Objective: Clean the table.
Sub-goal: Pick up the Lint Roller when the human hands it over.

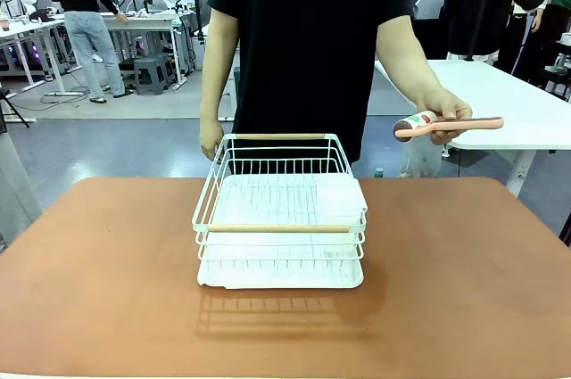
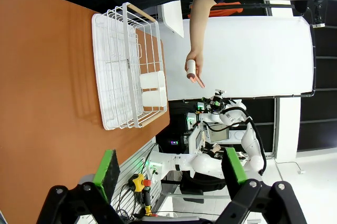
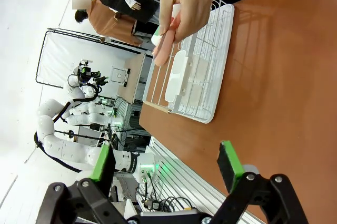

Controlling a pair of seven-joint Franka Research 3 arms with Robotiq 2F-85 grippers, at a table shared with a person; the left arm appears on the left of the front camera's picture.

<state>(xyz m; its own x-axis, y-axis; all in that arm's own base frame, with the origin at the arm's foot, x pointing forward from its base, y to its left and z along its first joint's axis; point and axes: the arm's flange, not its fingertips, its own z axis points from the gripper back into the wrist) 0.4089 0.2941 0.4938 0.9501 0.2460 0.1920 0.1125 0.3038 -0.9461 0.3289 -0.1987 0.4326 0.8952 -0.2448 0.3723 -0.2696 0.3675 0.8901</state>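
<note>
The left gripper (image 2: pixel 169 167) hangs off the rack's left side with its green pads well apart, open and holding nothing. Beyond the rack's far-left corner hangs the person's right hand (image 1: pixel 211 140), not touching the wire rim. The rack (image 1: pixel 281 254) is one white wire basket with two wooden handles, one along its near side and one along its far side. Inside it, a white ribbed tray covers the floor, and a white box-shaped holder (image 2: pixel 150 89) sits against its right wall. The table (image 1: pixel 107 272) is one wide, reddish-brown matte top with rounded corners; it lies under the rack and spreads well beyond it on the left, right and near sides, with the rack's shadow falling on its near part. Right of the rack and above its height, the person's left hand (image 1: pixel 451 110) holds one roller (image 1: pixel 477 122) by its pink handle, level, past the table's far edge. The right gripper (image 3: pixel 166 165) hangs off the rack's right side, fingers spread wide and empty.
</note>
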